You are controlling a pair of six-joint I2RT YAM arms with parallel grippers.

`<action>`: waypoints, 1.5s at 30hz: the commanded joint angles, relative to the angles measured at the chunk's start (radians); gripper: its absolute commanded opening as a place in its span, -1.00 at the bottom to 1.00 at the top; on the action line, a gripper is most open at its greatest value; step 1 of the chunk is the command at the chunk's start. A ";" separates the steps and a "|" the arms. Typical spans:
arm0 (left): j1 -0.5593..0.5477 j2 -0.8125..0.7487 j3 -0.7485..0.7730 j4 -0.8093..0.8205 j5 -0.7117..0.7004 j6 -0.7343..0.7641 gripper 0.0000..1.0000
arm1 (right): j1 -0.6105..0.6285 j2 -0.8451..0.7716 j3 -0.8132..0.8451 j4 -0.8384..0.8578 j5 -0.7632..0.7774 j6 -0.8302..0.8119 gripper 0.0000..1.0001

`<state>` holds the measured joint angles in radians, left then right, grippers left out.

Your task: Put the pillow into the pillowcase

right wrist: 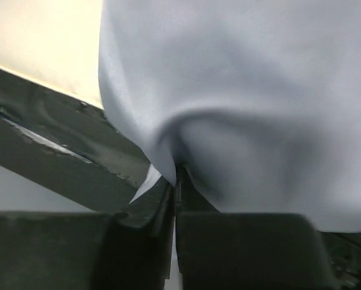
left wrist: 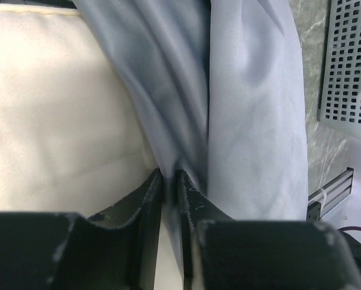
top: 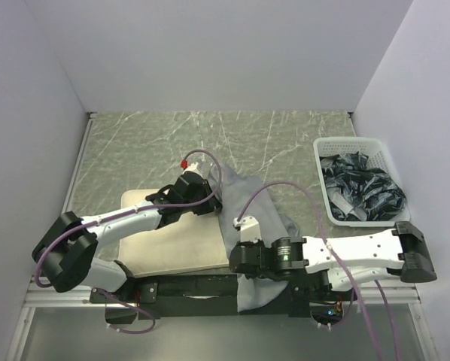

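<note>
The cream pillow (top: 176, 244) lies flat at the table's near edge, its right end against the grey pillowcase (top: 264, 203). The pillowcase is bunched up, and part of it hangs over the front edge. My left gripper (top: 212, 199) sits at the pillow's far right corner. In the left wrist view my left gripper (left wrist: 169, 176) is shut on a fold of pillowcase (left wrist: 253, 121) beside the pillow (left wrist: 47, 109). My right gripper (top: 237, 260) is at the near right corner. In the right wrist view my right gripper (right wrist: 177, 172) pinches the pillowcase (right wrist: 247, 90) edge by its hanging corner.
A white perforated basket (top: 383, 162) holding dark crumpled bags stands at the right, and it also shows in the left wrist view as the basket (left wrist: 349, 66). The marble-patterned table (top: 210, 139) stretches behind. White walls close in on three sides.
</note>
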<state>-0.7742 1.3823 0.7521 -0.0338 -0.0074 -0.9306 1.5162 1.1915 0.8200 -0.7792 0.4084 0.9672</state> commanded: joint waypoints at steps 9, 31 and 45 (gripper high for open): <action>-0.004 -0.062 -0.002 0.000 -0.031 0.001 -0.96 | -0.106 -0.254 0.249 -0.374 0.265 0.029 -1.00; 0.325 -0.197 0.002 -0.121 -0.002 -0.008 -0.98 | -1.311 0.598 1.151 -0.126 -0.215 -0.519 0.06; 0.312 -0.268 0.020 -0.165 0.066 0.032 0.50 | -0.759 0.077 0.460 0.146 -0.106 -0.533 0.79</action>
<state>-0.4534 1.1843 0.7521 -0.1474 0.0818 -0.8780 0.6048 1.2472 1.3911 -0.7116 0.2577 0.4480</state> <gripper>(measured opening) 0.746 0.895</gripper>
